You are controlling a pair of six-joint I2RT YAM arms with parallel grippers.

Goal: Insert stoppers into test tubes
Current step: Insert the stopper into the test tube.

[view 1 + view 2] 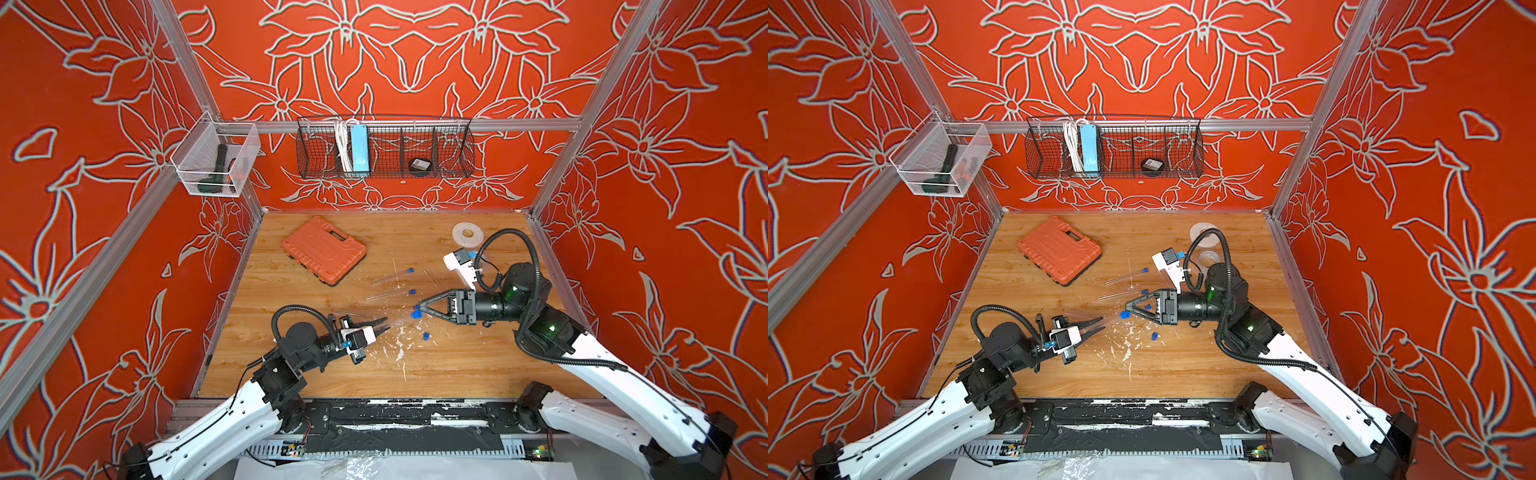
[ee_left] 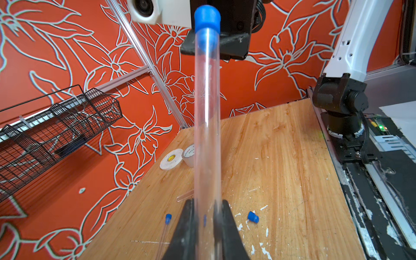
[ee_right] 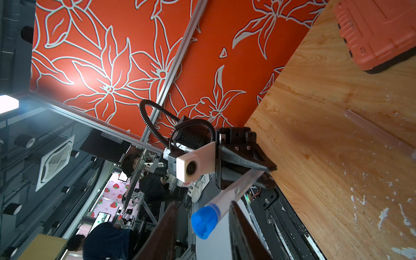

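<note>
My left gripper point(image 1: 384, 324) point(image 2: 207, 203) is shut on a clear test tube point(image 2: 207, 112) point(image 1: 1113, 319), held level above the table and pointing at the right arm. A blue stopper point(image 2: 207, 18) point(image 3: 203, 221) point(image 1: 415, 315) sits in the tube's far mouth. My right gripper point(image 3: 203, 204) point(image 1: 1127, 305) stands open around that stoppered end, with a gap on one side. Two stoppered tubes point(image 1: 390, 276) point(image 1: 386, 295) lie on the table behind. Loose stoppers point(image 1: 425, 336) point(image 1: 417, 307) point(image 2: 253, 217) rest on the wood. An empty tube point(image 3: 378, 132) lies nearby.
An orange tool case point(image 1: 324, 249) lies at the back left of the wooden table. Two tape rolls point(image 2: 171, 158) point(image 2: 190, 155) sit at the back right. A wire basket point(image 1: 384, 147) hangs on the rear wall. White flecks point(image 1: 401, 345) mark the wood at mid-table.
</note>
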